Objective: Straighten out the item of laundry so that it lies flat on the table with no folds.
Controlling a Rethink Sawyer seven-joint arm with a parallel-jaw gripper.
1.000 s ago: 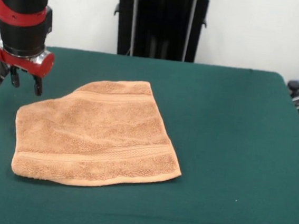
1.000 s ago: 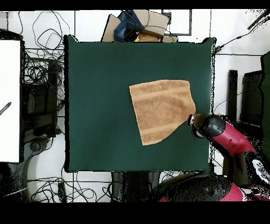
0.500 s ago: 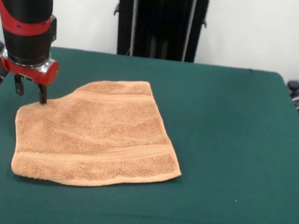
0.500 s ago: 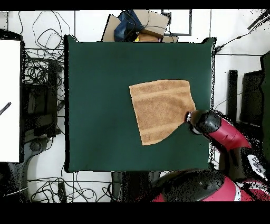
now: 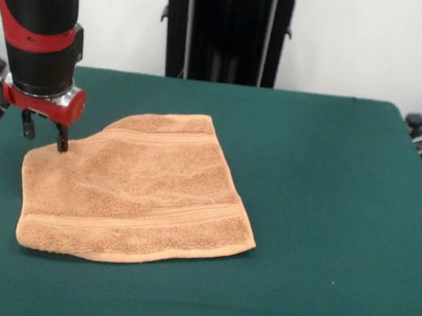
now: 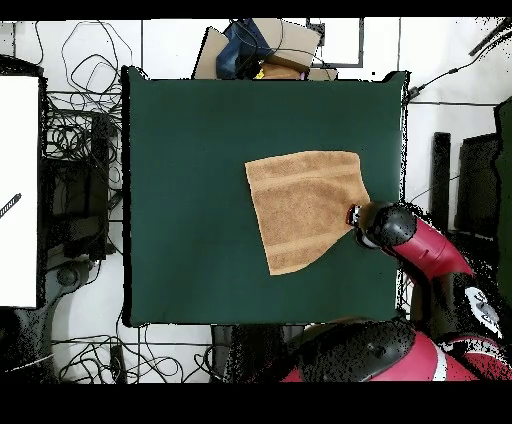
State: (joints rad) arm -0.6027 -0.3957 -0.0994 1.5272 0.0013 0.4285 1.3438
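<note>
Towel (image 5: pixel 137 192), orange-tan, lies on the green table (image 5: pixel 325 214), mostly spread out, but its outline is cut off on a slant just beside the gripper (image 5: pixel 45 133), which suggests one corner is folded under. The gripper's two fingers are spread apart, one tip touching the towel's edge there and the other over bare table. Nothing is pinched yet. By my judgement the flattening is partly done: the tucked corner beside the gripper remains to be pulled out.
</note>
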